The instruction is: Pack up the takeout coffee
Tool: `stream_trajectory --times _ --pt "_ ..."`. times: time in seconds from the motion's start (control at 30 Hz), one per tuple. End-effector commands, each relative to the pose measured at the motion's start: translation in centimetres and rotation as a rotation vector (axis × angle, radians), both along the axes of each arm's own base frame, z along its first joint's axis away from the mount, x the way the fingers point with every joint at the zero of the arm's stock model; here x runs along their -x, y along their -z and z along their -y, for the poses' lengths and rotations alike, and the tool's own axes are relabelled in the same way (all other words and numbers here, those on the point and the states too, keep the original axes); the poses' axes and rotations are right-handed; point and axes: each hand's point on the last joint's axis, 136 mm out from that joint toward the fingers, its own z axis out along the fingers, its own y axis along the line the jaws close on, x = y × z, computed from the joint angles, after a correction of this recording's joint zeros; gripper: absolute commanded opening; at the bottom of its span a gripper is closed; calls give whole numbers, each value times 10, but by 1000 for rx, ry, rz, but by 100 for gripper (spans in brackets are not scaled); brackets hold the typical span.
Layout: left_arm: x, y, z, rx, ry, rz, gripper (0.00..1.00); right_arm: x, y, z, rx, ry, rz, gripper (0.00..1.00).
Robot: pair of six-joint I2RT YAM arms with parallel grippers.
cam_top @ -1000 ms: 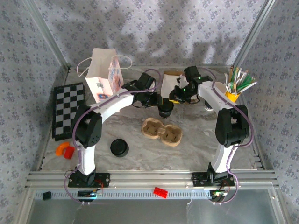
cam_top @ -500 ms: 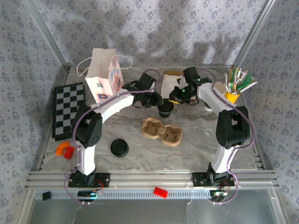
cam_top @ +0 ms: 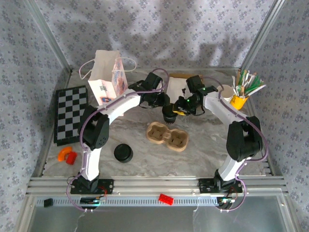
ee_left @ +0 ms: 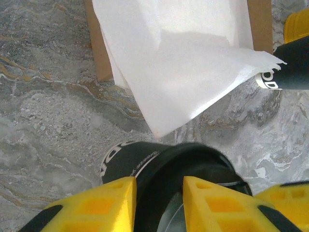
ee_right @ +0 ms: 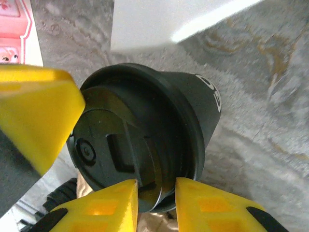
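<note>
The takeout coffee (cam_top: 169, 115) is a black cup with a black lid, standing on the marble just behind the cardboard carrier (cam_top: 166, 136). My left gripper (cam_top: 161, 102) comes in from the left and is part open at the cup's top rim (ee_left: 130, 157), one yellow finger (ee_left: 96, 208) on each side. My right gripper (cam_top: 182, 107) reaches in from the right. Its jaws (ee_right: 157, 191) stand a little apart astride the near edge of the lid (ee_right: 111, 145). The lid sits slightly tilted in the cup's mouth.
White paper on a brown board (ee_left: 183, 63) lies just behind the cup. A paper bag (cam_top: 108, 77) stands back left beside a checkerboard (cam_top: 70, 113). A loose black lid (cam_top: 123, 153) lies front left. A white cup and a yellow stirrer holder (cam_top: 239, 99) stand back right.
My right gripper has come forward and left onto the cup's lid, and its jaws have widened a little. The left gripper has stayed on the cup, shifting slightly right.
</note>
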Motion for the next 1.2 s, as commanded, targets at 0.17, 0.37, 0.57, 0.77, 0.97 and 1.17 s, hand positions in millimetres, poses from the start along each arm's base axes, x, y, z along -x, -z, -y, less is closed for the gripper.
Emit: stream_trajectory --times 0.17,0.37,0.57,0.77,0.97,1.17 --pt "-16 -25 3 39 30 79 38 14 -21 -12 -58 8 0 39" --pt "-12 -41 -7 56 4 85 45 15 -29 6 23 -37 17 45" --pt "15 -41 -31 61 -87 19 49 21 -25 13 117 -188 24 50" --pt "38 -21 -30 75 -104 -69 46 19 -16 5 155 -273 -9 51" --pt "42 -19 -12 142 -72 -89 46 20 -7 2 197 -318 -51 50" --pt "42 -9 -8 123 -72 -109 45 17 -2 -2 201 -329 -67 49"
